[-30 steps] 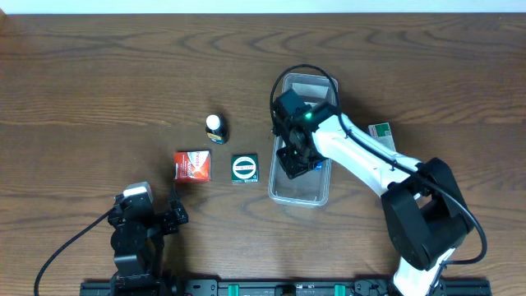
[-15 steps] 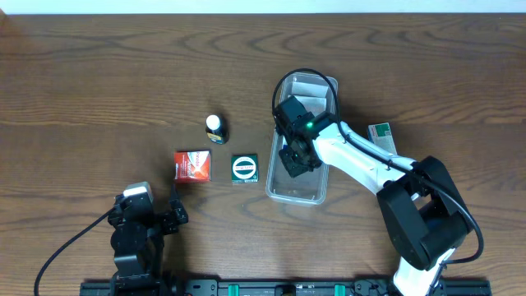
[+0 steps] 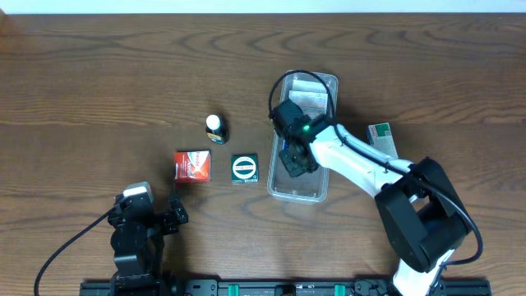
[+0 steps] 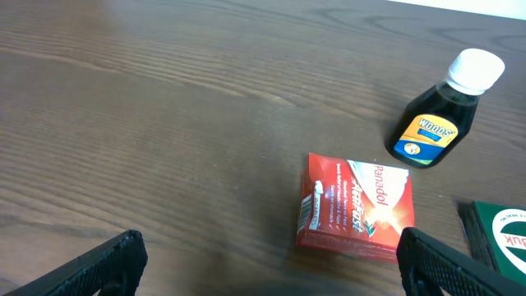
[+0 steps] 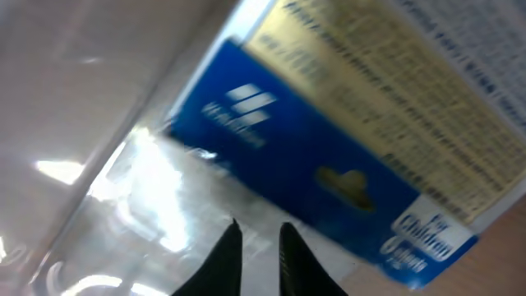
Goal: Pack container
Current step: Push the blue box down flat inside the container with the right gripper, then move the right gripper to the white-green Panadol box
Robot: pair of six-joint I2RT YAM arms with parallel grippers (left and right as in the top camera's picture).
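Note:
The clear plastic container [image 3: 320, 187] stands right of the table's middle. My right gripper [image 3: 294, 158] reaches down inside it. In the right wrist view its fingertips [image 5: 255, 247] stand a narrow gap apart with nothing between them. They sit just below a blue and gold box [image 5: 329, 140] lying on the container's clear floor [image 5: 90, 131]. My left gripper [image 4: 271, 275] rests wide open at the near left of the table, holding nothing. A red box [image 4: 355, 204] lies ahead of it.
A red box [image 3: 192, 165], a green box [image 3: 244, 168] and a small dark bottle with a white cap [image 3: 215, 127] lie left of the container. A green and white box [image 3: 381, 136] lies to its right. The right arm's cable arcs over the container's far end.
The right gripper's fingers have parted slightly from shut, and it has shifted a little toward the far end inside the container. The left arm has not moved.

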